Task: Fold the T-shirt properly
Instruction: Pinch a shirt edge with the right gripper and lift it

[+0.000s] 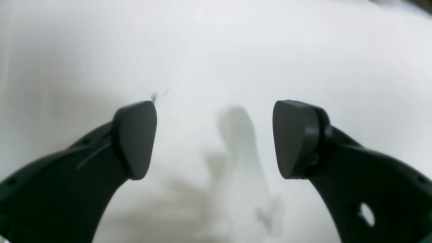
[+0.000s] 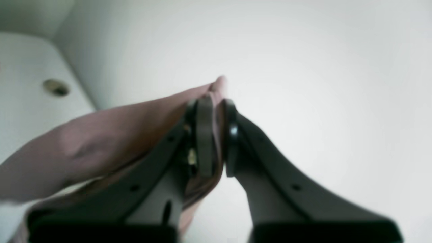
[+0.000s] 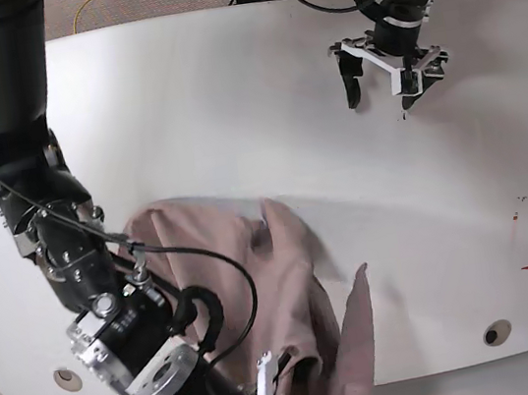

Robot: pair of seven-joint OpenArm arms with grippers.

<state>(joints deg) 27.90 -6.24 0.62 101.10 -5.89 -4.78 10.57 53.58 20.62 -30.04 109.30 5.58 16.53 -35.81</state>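
The T-shirt [image 3: 258, 288] lies bunched on the white surface [image 3: 180, 101] by its near edge, its long axis running from mid-surface toward that edge and draping over it. The right hand [image 2: 216, 101] is clamped on a fold of the cloth. The left hand [image 3: 393, 74], fingers [image 1: 135, 138] spread apart and holding nothing, hangs well beyond the shirt's far side, so it looks like the arm with the reach to make.
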